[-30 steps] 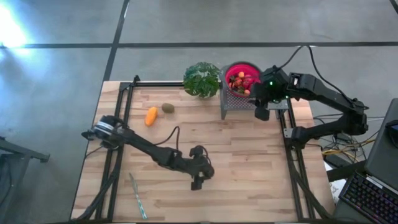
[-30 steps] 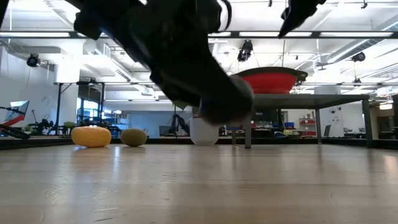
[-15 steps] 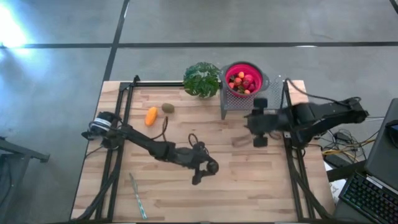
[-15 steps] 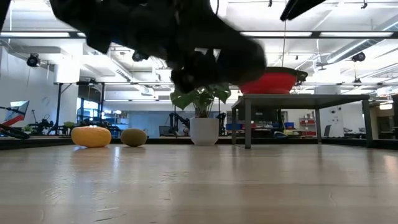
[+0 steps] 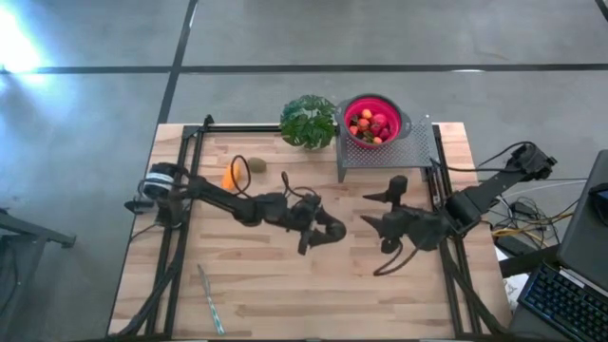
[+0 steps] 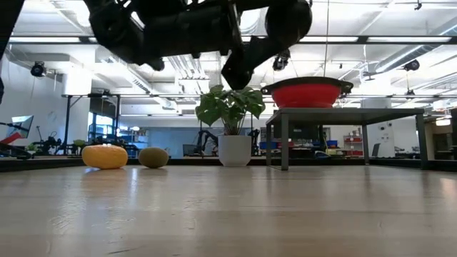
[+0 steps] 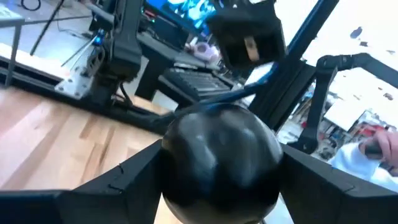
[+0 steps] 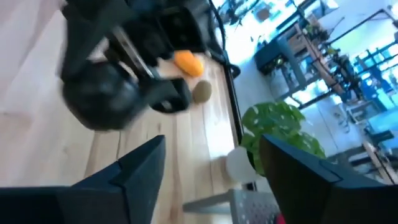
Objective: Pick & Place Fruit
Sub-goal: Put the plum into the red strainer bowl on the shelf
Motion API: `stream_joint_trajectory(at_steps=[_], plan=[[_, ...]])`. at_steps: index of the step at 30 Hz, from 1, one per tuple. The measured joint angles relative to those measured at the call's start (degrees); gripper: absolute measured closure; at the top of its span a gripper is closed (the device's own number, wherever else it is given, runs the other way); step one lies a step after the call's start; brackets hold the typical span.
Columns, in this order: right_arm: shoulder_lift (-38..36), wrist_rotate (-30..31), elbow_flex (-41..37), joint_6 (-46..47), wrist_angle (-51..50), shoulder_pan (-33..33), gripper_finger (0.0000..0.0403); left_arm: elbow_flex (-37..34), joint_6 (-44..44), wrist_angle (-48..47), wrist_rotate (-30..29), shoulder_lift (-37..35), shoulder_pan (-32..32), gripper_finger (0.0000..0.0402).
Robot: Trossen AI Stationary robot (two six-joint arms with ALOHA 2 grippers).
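My left gripper [image 5: 331, 231] hovers over the table's middle, shut on a dark round fruit [image 7: 221, 160]. Facing it from the right, my right gripper [image 5: 373, 211] stands open with nothing between its fingers [image 8: 143, 165]. A red bowl [image 5: 353, 104] holding several small fruits sits on a grey metal stand [image 5: 404, 152] at the far right. An orange piece [image 5: 229, 177] and an olive kiwi [image 5: 256, 164] lie on the table at the far left, partly behind my left arm. My left gripper pinches the dark round fruit between its two fingers [image 7: 124, 180], one on each opposite side [image 7: 171, 155]. The fingers lie about level and point toward the table's right edge. The fruit is lifted clear of the table.
A leafy green plant in a white pot [image 5: 309, 121] stands beside the bowl at the far edge. A thin pale stick [image 5: 209, 299] lies near the front left. Black rails [image 5: 190, 171] run along the table's left, right and far sides.
My right gripper has left the bowl, swung toward the near edge and the table's middle, and turned to face my left gripper. My left gripper has carried the dark fruit up, toward the far edge and a little to the right, tipping from slanting down to level.
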Motion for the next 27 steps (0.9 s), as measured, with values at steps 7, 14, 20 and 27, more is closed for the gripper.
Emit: stream_joint_trajectory(at_steps=[7,14,20,27], plan=[[-0.02,-3.61,-1.41,4.62,3.46,0.11,0.0095,3.04,-3.97,-0.09,6.20,0.00,3.33,0.0126],[0.49,-9.64,-2.65,3.53,6.16,0.15,0.0072,4.92,-8.60,-0.19,8.67,0.00,4.87,0.0126],[3.70,-9.46,-2.72,-2.26,9.73,0.12,0.0075,6.34,-9.99,-1.40,8.62,0.00,5.03,0.0126],[7.48,-7.34,-2.39,-8.44,16.10,0.01,0.0055,8.13,-9.58,-4.59,9.37,0.00,5.03,0.0126]])
